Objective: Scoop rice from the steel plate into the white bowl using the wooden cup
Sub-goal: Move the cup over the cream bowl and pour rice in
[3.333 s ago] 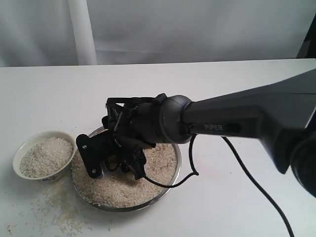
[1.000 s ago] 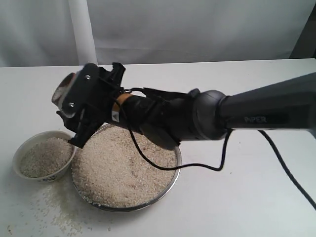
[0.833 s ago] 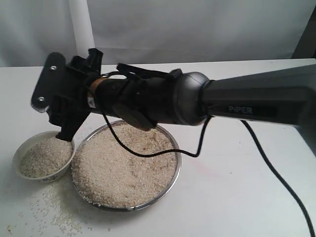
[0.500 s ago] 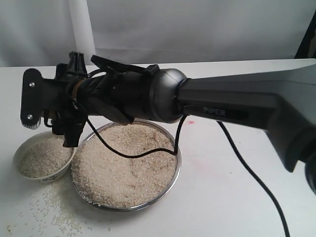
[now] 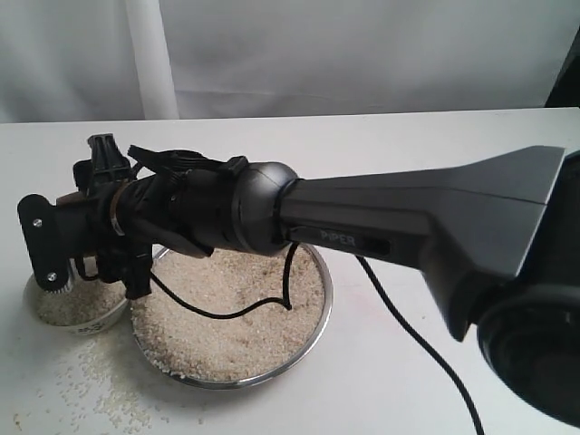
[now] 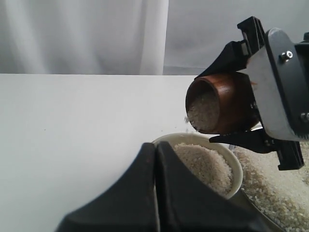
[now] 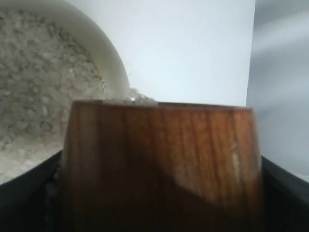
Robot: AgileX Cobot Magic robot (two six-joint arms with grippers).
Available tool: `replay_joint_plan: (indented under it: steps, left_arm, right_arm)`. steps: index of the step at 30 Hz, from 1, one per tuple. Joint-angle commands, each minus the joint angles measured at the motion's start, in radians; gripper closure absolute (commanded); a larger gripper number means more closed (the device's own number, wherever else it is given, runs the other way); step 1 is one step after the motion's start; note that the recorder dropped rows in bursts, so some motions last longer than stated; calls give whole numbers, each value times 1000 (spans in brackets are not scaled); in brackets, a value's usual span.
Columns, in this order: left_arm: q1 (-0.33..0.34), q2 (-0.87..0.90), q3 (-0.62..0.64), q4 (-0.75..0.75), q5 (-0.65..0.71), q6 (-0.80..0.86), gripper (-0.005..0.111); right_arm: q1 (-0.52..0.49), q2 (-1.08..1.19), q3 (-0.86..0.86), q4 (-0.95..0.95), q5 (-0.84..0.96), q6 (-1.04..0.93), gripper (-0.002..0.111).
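Only the left wrist view shows the wooden cup (image 6: 227,103) from its mouth: it lies tipped sideways, clamped in the right claw (image 6: 216,104), with rice (image 6: 203,112) at its lip just above the white bowl (image 6: 235,166). That view also shows the left claw (image 6: 155,193) pressed together, holding nothing. The exterior view mostly hides the cup behind the right arm (image 5: 426,213), lettered "PIPER" (image 5: 340,240), which reaches over the steel plate (image 5: 327,292).

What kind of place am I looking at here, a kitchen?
Probably a robot test bench, not a kitchen: a plain white table, a pale curtain backdrop, and a robot arm tipping a wooden cup of rice over a white bowl.
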Motion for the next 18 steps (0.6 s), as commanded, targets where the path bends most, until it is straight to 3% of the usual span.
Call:
replay_joint_plan:
  steps: [1, 18]
  left_arm:
    - [-4, -2, -3, -8, -6, -3, 107]
    - [-4, -2, -3, -8, -6, -3, 107]
  right_arm:
    - [5, 18, -39, -30, 21, -84, 108]
    - [5, 30, -39, -112, 10, -237, 108]
